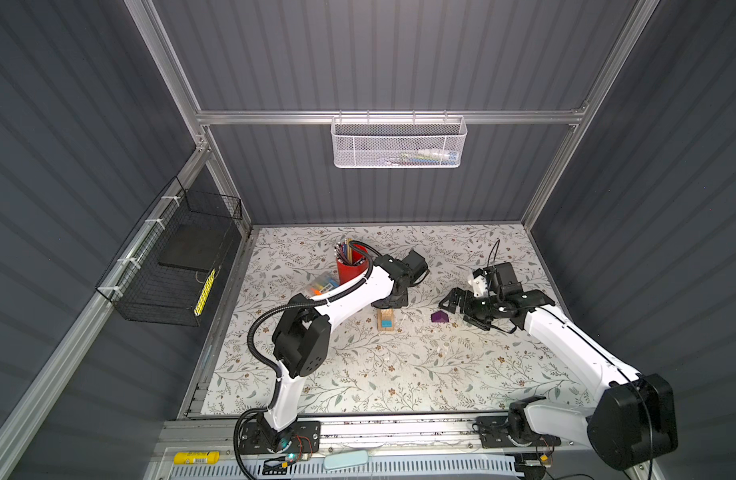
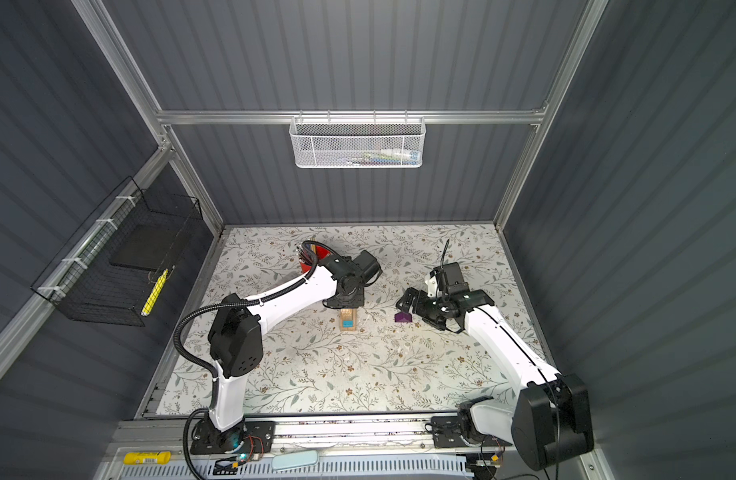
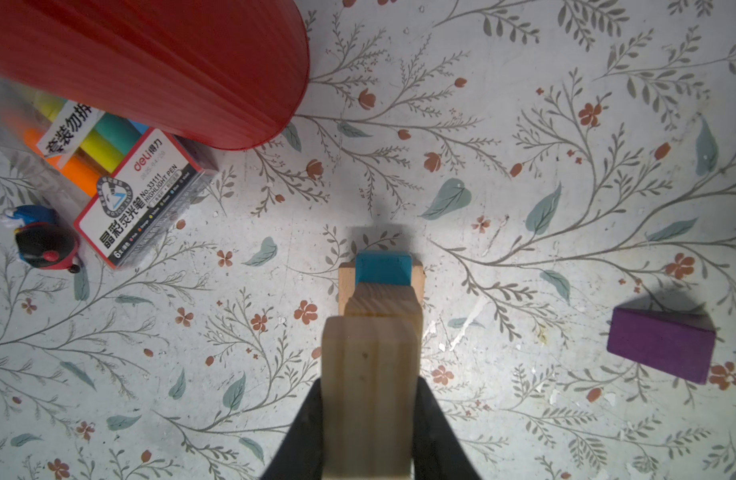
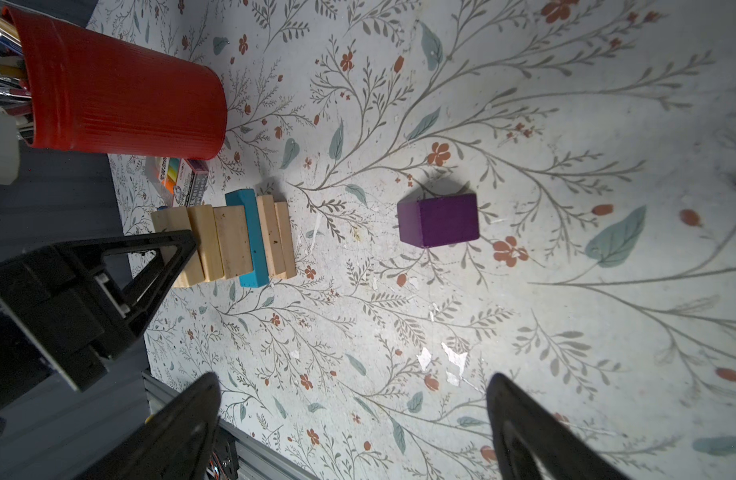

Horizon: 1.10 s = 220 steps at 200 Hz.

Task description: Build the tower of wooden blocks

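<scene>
In both top views the tower (image 1: 386, 321) (image 2: 348, 321) stood near the middle of the floral table (image 1: 399, 374). Only its blue block (image 1: 386, 323) and a tan rim showed. The left gripper (image 1: 390, 304) hung over the tower's upper end, its jaws hidden under the wrist. To the right lay the purple block (image 1: 439, 318), apart from the tower. The right gripper (image 1: 450, 300) was just above it in the frame, spread wide and empty. The left arm (image 2: 283, 299) hid most of the red cup (image 1: 351, 266) in a top view.

The left wrist view showed the left gripper clamped on a tan brick (image 3: 368, 374), which covered most of the stack. The blue block's end poked out beyond it. A marker pack (image 3: 142, 195) and a small figurine (image 3: 46, 245) sat beside the cup, itself cut off by the frame.

Only the right wrist view gave the tower's side. There were two tan layers on the table, then the blue block, then three tan, the topmost gripped. Whether that brick rested on the stack could not be told. The right gripper's fingers (image 4: 171, 428) stood far apart with nothing between them.
</scene>
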### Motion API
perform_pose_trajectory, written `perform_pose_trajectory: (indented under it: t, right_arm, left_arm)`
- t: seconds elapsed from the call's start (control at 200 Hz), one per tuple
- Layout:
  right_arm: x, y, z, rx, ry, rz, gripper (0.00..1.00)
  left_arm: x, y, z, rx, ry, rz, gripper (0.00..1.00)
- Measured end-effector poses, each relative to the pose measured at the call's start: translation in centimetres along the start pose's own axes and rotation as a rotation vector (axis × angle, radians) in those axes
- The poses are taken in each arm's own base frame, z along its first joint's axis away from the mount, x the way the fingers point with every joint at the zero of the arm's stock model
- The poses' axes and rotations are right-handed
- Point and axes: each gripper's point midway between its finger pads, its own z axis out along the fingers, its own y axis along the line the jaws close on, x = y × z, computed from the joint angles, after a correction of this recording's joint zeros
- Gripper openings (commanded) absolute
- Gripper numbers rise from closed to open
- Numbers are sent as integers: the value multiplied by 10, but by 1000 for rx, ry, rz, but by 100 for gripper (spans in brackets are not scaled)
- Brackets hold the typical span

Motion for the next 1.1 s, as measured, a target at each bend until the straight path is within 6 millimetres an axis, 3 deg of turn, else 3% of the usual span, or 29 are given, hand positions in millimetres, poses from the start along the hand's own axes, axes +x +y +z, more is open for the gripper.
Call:
perform_pose_trajectory:
  t: [0.49, 1.101]
  right_arm:
    - [0, -1, 0, 0, 1, 4, 99]
    - [1, -4, 1, 4, 2, 11, 99]
  left_arm:
    - [2, -2, 1, 7, 13, 12, 42]
    - [4, -4, 5, 31, 29, 12, 39]
